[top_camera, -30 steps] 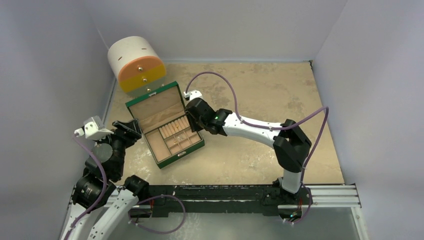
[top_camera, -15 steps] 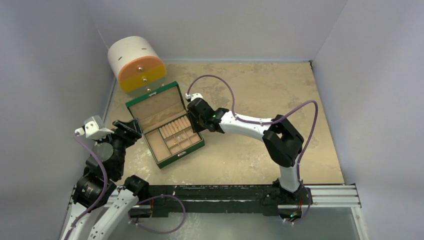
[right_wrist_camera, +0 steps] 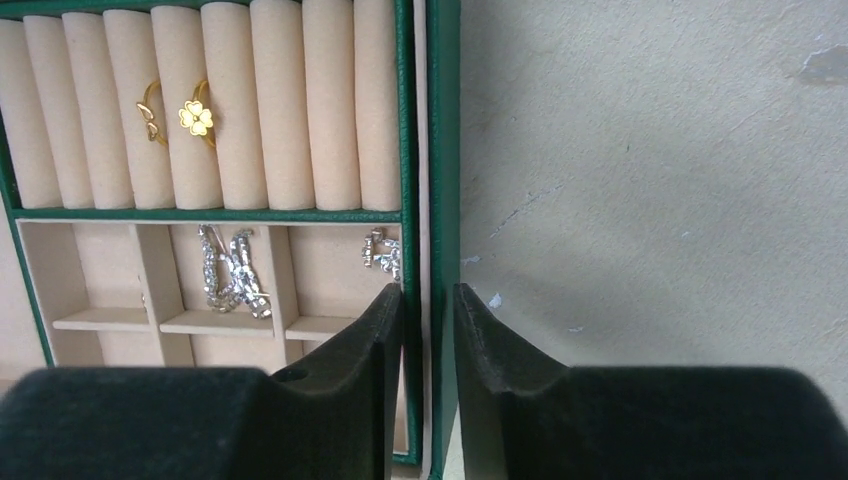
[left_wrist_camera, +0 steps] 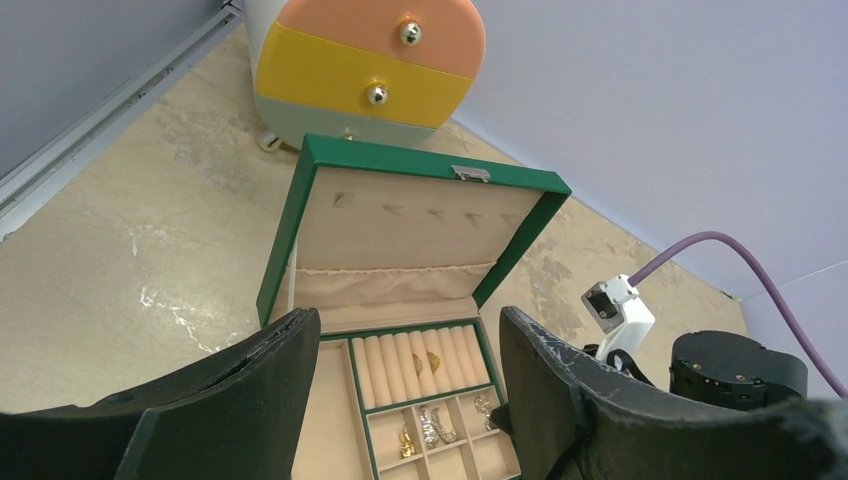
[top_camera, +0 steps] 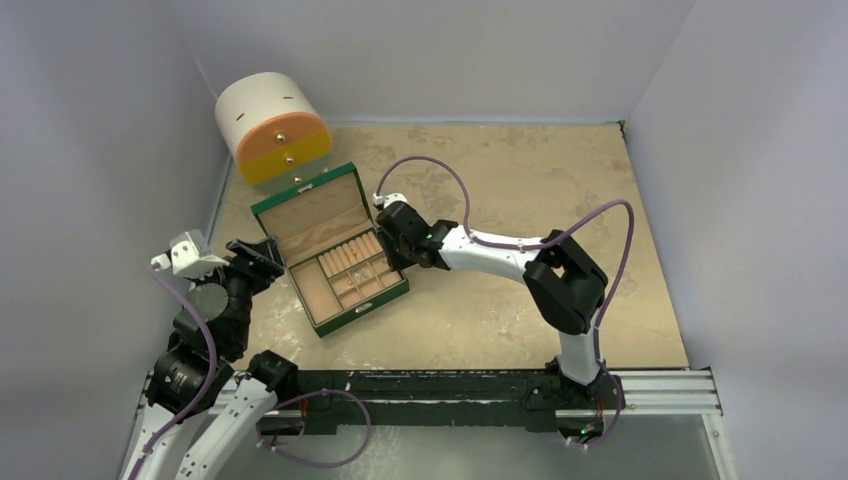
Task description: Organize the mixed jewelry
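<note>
Right pincer (right_wrist_camera: 425, 330) gripped the green box (right_wrist_camera: 445, 150) by its right wall; earrings (right_wrist_camera: 230, 270) and gold rings (right_wrist_camera: 197, 118) lay toward the frame's upper left.

Pale lavender walls (top_camera: 450, 50) enclose a mottled tan tabletop (top_camera: 520, 160).

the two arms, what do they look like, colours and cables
The left arm and right arm have white links between chunky black joints, each trailing a looping purple cable. The left gripper and right gripper have two broad matte black fingers.
</note>
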You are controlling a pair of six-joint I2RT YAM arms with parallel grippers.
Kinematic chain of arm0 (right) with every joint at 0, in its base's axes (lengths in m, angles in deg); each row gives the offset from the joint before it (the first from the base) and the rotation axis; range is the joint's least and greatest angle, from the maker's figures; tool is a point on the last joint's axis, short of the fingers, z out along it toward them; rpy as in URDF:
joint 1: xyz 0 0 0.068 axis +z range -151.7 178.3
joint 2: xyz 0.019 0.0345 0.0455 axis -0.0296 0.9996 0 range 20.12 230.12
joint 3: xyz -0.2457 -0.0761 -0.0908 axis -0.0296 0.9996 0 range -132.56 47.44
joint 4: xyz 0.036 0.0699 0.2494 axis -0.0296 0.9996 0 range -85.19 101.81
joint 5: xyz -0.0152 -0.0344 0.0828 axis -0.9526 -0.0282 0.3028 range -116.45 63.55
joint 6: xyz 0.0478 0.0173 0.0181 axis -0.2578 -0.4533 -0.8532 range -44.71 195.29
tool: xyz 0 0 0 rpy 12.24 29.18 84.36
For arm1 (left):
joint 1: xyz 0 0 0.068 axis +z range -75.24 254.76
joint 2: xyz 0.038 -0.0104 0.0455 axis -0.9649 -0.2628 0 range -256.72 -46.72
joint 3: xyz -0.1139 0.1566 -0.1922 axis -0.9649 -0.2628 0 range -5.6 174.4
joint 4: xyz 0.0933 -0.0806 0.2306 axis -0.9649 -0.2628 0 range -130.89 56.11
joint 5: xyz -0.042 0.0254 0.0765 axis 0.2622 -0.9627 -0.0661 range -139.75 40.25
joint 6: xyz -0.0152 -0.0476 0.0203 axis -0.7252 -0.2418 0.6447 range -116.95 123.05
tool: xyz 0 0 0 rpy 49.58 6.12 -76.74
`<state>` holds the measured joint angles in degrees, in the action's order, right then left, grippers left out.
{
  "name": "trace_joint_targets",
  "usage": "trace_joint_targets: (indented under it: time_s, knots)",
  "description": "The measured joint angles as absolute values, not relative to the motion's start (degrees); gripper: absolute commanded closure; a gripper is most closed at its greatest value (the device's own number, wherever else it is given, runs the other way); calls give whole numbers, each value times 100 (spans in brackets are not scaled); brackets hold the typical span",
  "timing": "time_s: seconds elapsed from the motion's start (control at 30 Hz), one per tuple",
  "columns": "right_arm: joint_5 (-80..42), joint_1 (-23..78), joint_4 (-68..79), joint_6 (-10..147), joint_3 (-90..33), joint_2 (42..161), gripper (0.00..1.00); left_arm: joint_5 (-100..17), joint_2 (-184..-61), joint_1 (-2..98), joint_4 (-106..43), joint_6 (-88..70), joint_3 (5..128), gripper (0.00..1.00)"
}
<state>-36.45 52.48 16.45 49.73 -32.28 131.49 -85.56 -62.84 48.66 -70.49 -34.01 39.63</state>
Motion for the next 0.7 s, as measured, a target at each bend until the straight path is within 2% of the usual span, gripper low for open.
trace_joint_targets:
  time_s: [0.13, 0.17, 0.7]
  knots:
    - [-3597, 5248, 1612, 4944, -3202, 13149, 97, -8556, -6290, 4879, -7049, -3401, 3963, 35]
    - [-3595, 5248, 1612, 4940, -3196, 13147, 100, -8556, -6290, 4879, -7049, -3401, 3963, 35]
    - [-3744, 4974, 1466, 4778, -2487, 12623, 100, -8558, -6336, 4887, -7049, -3401, 3963, 35]
